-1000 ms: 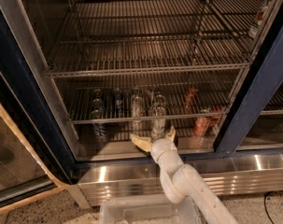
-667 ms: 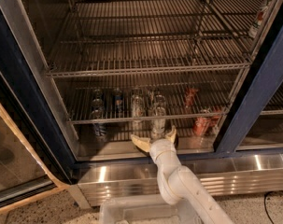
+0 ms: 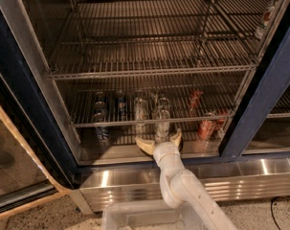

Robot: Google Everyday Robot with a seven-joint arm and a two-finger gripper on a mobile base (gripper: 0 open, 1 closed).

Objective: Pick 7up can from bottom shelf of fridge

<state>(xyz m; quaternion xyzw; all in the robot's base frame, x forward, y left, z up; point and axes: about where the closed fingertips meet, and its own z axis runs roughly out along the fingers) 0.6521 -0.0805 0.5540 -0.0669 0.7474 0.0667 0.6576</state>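
Speckled pale floor (image 3: 259, 220) along the bottom, a dark cable (image 3: 273, 213) lying on it at far right. Shiny steel base panel (image 3: 116, 186) runs across above the floor, bright glints on it. Glass door (image 3: 15, 176) stands open at left, tan strip along its edge, floor visible through the glass. Dark blue post (image 3: 264, 99) right of centre. Clear plastic bin (image 3: 135, 219) at the bottom edge. Light warm, dim further in. Low centre, just above the panel, the tool (image 3: 158, 137), fingers spread apart.
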